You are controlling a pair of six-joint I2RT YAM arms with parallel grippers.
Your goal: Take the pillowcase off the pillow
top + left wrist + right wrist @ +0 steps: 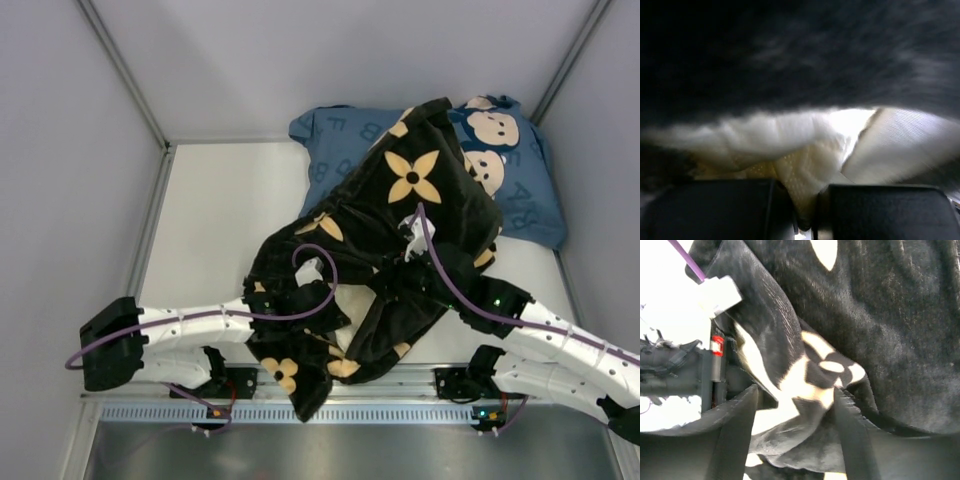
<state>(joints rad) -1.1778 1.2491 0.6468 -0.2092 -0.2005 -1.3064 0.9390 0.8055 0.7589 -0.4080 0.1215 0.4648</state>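
The pillowcase (400,190) lies in a dark heap on the table (220,220). Its far end is draped over the blue pillow (530,190), and the rest trails from there toward the arm bases. The pillow (790,140), cream and quilted, shows in the left wrist view, just under the black fabric; from above it is mostly covered. The left gripper (807,205) is buried in the folds on the near-left side of the blue pillow. Its fingers (725,210) are pressed almost together on a pinch of the pillow. The right gripper (796,395), closer to the blue pillow, stands about half open, with a loose fold of pillowcase lying between its fingers (735,435), not squeezed.
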